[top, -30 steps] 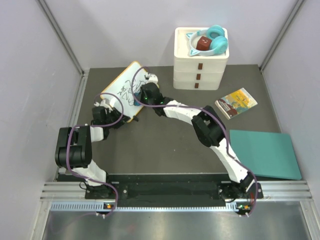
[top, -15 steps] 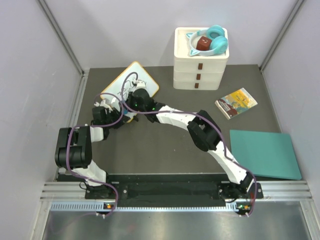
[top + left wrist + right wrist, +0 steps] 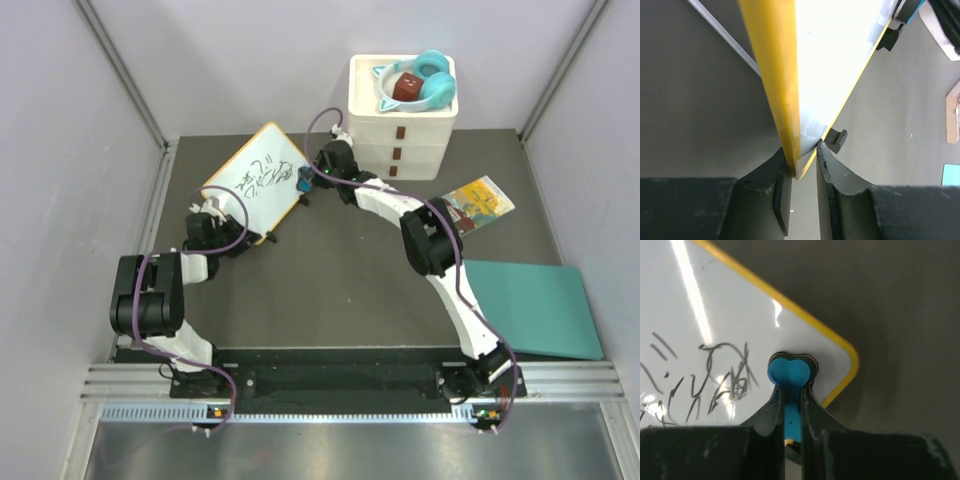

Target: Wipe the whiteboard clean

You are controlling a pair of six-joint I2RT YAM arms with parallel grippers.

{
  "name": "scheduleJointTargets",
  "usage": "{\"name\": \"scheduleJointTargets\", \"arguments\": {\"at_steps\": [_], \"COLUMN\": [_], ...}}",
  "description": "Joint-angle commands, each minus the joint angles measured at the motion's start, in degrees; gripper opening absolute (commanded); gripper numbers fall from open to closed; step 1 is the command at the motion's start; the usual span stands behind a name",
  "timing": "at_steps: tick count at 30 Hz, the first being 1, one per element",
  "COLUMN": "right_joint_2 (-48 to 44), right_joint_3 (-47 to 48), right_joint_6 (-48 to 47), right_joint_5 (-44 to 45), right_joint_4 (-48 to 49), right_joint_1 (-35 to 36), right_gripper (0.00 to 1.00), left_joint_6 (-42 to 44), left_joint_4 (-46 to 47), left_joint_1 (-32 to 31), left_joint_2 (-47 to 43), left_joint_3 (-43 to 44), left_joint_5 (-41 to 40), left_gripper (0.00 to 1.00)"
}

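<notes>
The whiteboard (image 3: 258,180) stands tilted at the back left of the table, white with a yellow rim and black scribbles in its middle. My left gripper (image 3: 213,222) is shut on the board's near lower corner; in the left wrist view the yellow rim (image 3: 775,85) sits between the fingers. My right gripper (image 3: 305,183) is shut on a blue heart-shaped eraser (image 3: 791,374) and holds it over the board's right corner (image 3: 845,357), with the scribbles (image 3: 715,385) to its left.
A white three-drawer unit (image 3: 402,118) with teal headphones (image 3: 425,80) on top stands at the back. A colourful booklet (image 3: 472,206) lies to the right. A flat teal sheet (image 3: 530,305) lies at the right front. Grey walls close in both sides.
My right gripper with the eraser has swept from the board's lower left part to its right corner. The board and left gripper have stayed in place.
</notes>
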Motion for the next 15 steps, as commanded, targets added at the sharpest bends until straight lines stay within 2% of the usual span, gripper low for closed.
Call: {"name": "scheduleJointTargets", "arguments": {"at_steps": [1,4,12,15], "right_joint_2": [3.15,4.56,4.57,5.62], "right_joint_3": [8.44,12.67,12.51,15.4], "right_joint_6": [-0.58,-0.84,-0.76,-1.28], "right_joint_5": [0.95,-1.24,-5.02,-5.9], "right_joint_4": [-5.58,-6.46,-0.15,1.71], "right_joint_1": [-1.91,-2.09,-0.42,0.63], "right_gripper": [0.0,0.0,0.0,0.0], "left_joint_6": [2.72,2.72,2.72,2.9], "left_joint_4": [-9.52,-9.61,-9.61,-9.7], "left_joint_1": [-0.85,-0.85,-1.02,-1.02], "left_joint_2": [0.83,0.92,0.83,0.75], "left_joint_3": [-1.9,-1.9,-1.81,-1.81], "left_joint_5": [-3.59,-3.68,-3.76,-3.77], "left_gripper": [0.0,0.0,0.0,0.0]}}
